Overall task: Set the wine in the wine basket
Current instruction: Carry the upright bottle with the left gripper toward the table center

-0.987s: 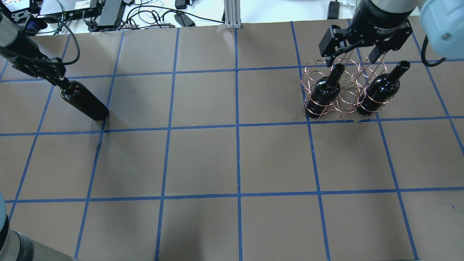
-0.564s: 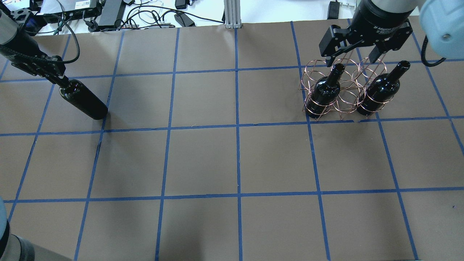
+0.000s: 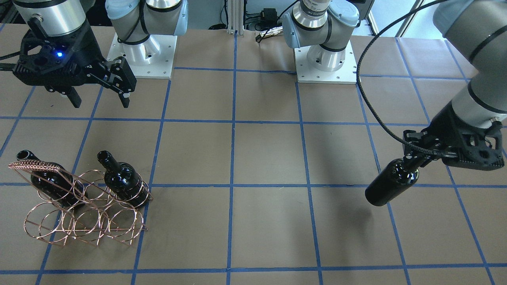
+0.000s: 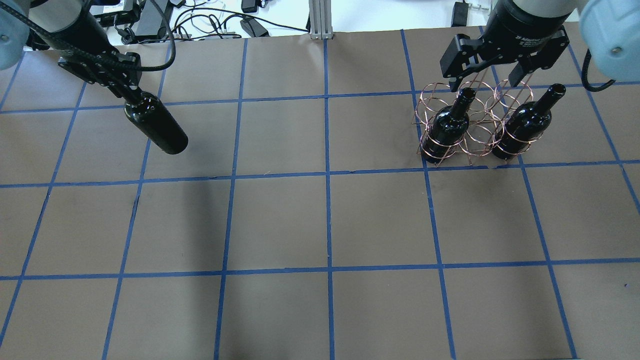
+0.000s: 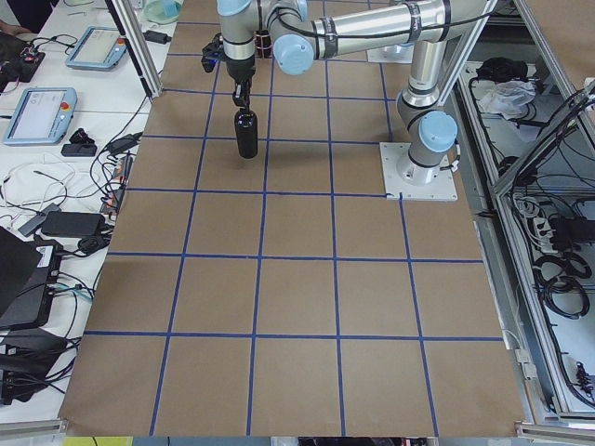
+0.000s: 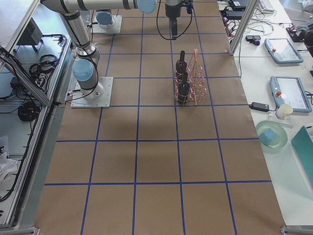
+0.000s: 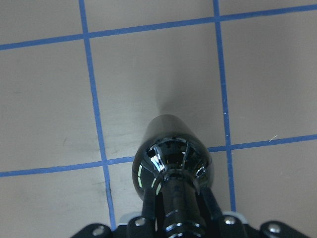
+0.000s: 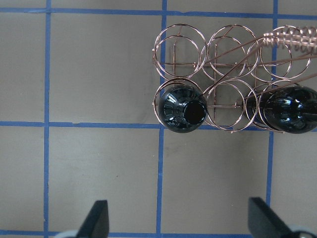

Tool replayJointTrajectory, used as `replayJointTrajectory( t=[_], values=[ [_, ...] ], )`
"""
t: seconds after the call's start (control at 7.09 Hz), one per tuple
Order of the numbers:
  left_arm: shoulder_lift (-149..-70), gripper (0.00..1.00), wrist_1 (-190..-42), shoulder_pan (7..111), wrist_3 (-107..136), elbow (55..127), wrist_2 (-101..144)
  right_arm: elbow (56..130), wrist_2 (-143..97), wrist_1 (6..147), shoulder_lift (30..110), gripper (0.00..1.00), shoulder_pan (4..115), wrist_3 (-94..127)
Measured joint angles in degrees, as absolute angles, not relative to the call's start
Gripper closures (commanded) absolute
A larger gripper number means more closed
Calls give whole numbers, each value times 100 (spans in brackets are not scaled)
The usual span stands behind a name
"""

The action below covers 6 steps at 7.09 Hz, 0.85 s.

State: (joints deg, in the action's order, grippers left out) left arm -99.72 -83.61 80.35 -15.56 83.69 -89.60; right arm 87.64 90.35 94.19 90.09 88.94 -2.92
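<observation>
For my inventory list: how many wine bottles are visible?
3. One bottle hangs by its neck from the left gripper; two stand in the rack, in the end rings of one row. None seems hidden.

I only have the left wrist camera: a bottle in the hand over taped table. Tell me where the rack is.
Observer: The rack stands on the robot's right side of the table, well away from your bottle.
Operator: Give me the free slots.
Observer: Two bottles stand in the end rings of one row. The middle ring between them is empty, and so is the whole other row.
Operator: Report the right hand.
Observer: The right hand hangs open above the rack, holding nothing.
</observation>
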Motion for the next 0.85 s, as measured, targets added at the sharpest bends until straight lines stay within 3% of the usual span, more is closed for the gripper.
replayJointTrajectory(
  t=[0.85],
  values=[
    [-9674, 100, -8353, 9586, 417, 8520, -8679, 8771, 9039, 9422, 9009, 0, 8895, -302]
  ],
)
